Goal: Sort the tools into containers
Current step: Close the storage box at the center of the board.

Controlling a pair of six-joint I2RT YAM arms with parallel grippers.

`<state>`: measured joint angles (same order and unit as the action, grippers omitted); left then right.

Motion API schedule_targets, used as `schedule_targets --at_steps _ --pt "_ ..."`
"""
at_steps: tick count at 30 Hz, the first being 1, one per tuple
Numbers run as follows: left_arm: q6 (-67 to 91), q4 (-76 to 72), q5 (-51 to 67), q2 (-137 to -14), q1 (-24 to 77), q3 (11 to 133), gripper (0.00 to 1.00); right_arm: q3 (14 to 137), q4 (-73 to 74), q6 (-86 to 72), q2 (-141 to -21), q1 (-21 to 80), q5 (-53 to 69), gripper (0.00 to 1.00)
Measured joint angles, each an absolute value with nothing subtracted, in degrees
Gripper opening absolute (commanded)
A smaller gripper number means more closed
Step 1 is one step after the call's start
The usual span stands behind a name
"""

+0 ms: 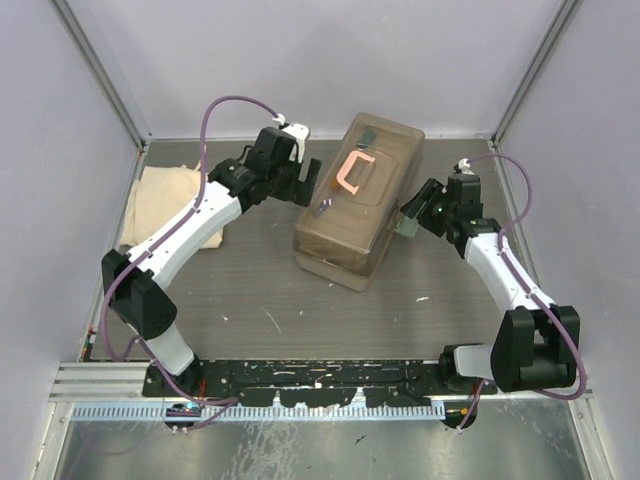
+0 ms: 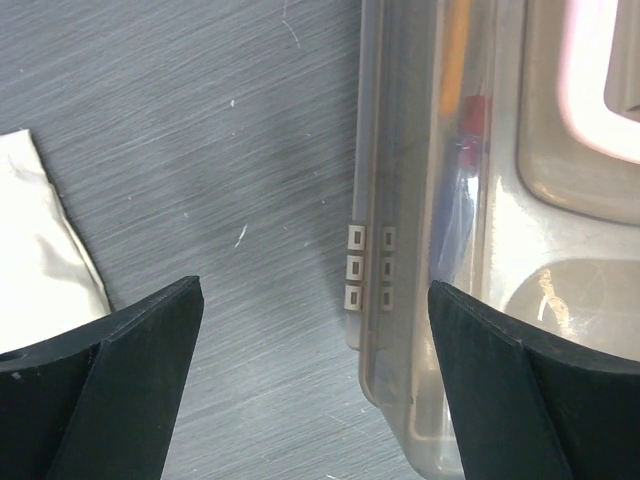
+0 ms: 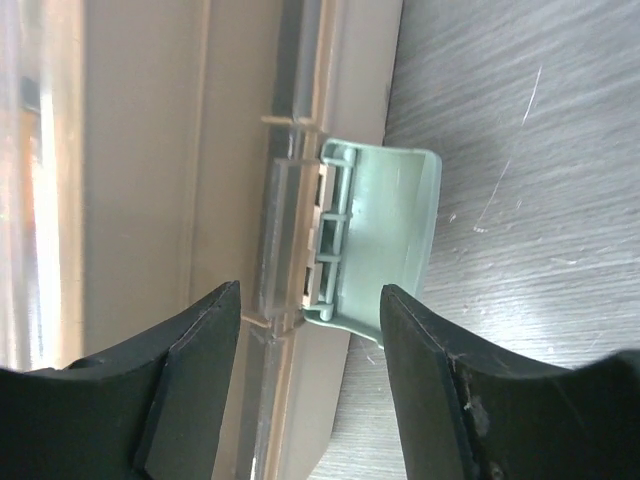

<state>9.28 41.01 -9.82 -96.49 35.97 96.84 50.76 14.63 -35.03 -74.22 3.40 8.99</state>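
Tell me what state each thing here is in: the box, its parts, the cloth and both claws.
Toolbox: lid down, shut.
Handle: folded flat on the lid.
Latch: swung outward, looks undone.
Tools: inside the box, dimly seen through the plastic.
Cloth: crumpled, lying loose.
Left gripper: open, holding nothing.
Right gripper: open, jaws either side of the latch.

toolbox blocks centre, cloth left, near table open

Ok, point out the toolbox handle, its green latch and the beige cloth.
salmon-pink handle (image 2: 585,75): left wrist view, on its curved bar.
pale green latch (image 3: 395,240): right wrist view, on its flap.
beige cloth (image 1: 162,195): top view, on its middle.
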Motion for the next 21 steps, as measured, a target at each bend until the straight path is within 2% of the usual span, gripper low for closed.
schedule_targets --at_steps 5,12,21 --pt "8.03 40.53 -10.72 -96.49 35.68 98.13 0.95 52.16 15.35 -33.21 -71.33 -0.14 6.79 0.63" --pt "7.73 38.79 -8.97 -97.27 35.62 101.95 0.95 46.06 13.72 -33.91 -70.43 -14.55 8.03 0.62" --pt "7.92 38.02 -5.58 -99.18 35.62 100.12 0.95 38.13 8.8 -36.29 -77.45 -15.97 17.12 0.62"
